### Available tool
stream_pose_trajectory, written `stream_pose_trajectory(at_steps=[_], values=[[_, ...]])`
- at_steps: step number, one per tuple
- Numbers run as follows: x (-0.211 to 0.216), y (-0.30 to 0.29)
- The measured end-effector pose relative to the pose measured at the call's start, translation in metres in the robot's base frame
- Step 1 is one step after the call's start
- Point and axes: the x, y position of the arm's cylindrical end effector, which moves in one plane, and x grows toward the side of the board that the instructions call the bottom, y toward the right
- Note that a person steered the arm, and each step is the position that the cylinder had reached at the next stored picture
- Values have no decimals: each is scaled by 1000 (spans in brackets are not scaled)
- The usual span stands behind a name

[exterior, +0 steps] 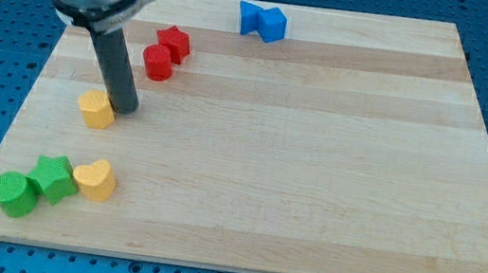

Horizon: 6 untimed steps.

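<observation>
Left to right on the wooden table (pixel 316 166): a green cylinder (pixel 13 193) sits at the view's bottom left, touching a green star block (pixel 54 176) just to its right, and that touches a yellow heart-shaped block (pixel 94 179); the three form a tight row rising slightly toward the view's right. Above them, well apart, lies a second yellow block (pixel 96 108), shape unclear, maybe a rounded pentagon. The rod's tip (pixel 124 107) stands right against this block's right side, touching or nearly so; the block lies to the view's left of the tip and a shade lower. No long axis can be made out on that block, nor any facing. There are no jaws on this arm, only the straight dark rod, so nothing is held. Further right and up, a red cylinder (pixel 158 62) touches a red star block (pixel 175 44) set diagonally above it. Near the view's top edge, well apart from everything else, a blue triangle block (pixel 262 21) and a blue cube to its right lie touching side by side.
</observation>
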Motion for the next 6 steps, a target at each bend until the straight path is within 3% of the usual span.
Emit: stream_pose_trajectory(at_steps=[1,3,4,5,6], values=[[-10,-40],[59,-62],[65,-64],[21,-58],[12,27]])
